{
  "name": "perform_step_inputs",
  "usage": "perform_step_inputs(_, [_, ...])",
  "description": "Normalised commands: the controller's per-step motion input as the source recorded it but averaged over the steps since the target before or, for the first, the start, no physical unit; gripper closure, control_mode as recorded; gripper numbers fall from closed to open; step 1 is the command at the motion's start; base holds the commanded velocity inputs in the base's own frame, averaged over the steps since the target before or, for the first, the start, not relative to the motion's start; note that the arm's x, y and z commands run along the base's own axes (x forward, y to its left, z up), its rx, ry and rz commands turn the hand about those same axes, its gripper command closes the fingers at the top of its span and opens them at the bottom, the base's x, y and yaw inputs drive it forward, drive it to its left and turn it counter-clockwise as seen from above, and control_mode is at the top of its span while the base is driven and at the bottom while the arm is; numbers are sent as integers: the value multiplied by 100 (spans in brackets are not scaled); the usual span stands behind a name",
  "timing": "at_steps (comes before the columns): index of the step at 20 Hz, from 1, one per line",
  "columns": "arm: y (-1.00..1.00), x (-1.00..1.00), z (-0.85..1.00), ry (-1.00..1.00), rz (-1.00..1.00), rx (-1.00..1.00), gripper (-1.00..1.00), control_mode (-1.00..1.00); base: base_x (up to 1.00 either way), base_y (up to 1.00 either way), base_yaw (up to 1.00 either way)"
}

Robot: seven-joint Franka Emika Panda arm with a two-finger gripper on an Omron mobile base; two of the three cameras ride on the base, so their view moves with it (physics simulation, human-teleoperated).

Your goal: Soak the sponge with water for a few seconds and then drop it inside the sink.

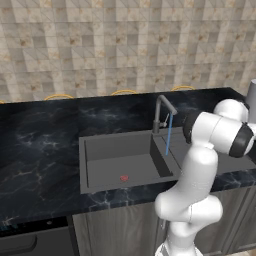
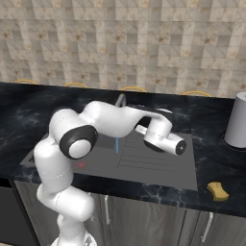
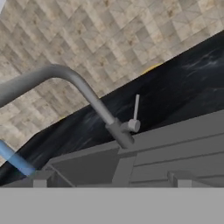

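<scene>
Right base view, black marbled countertop [image 2: 211, 163], sponge [image 2: 218, 190] near front edge, beige tiled wall [image 2: 144, 43], pincer state indiscernible

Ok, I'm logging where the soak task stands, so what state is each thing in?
water: running, a thin blue stream from the faucet.
sponge: lying on the countertop right of the sink, dry side, not held.
sink: basin holds no sponge; a small red spot on its floor.
faucet handle: raised upright.
</scene>
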Motion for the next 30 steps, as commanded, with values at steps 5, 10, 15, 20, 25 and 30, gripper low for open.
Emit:
perform_step_inputs(5, [-1, -43, 21, 3, 0, 0, -100, -100, 0, 0, 0])
perform_step_inputs(10, [-8, -7, 12, 2, 0, 0, -100, -100, 0, 0, 0])
perform_step_inputs(15, [-20, -11, 13, 3, -4, 0, -100, -100, 0, 0, 0])
perform_step_inputs(20, [-45, -26, 3, 3, -7, 0, -100, -100, 0, 0, 0])
perform_step_inputs(25, [-21, -24, 8, 14, -2, -5, -100, -100, 0, 0, 0])
perform_step_inputs(30, [-1, -23, 38, 12, 0, -12, -100, -100, 0, 0, 0])
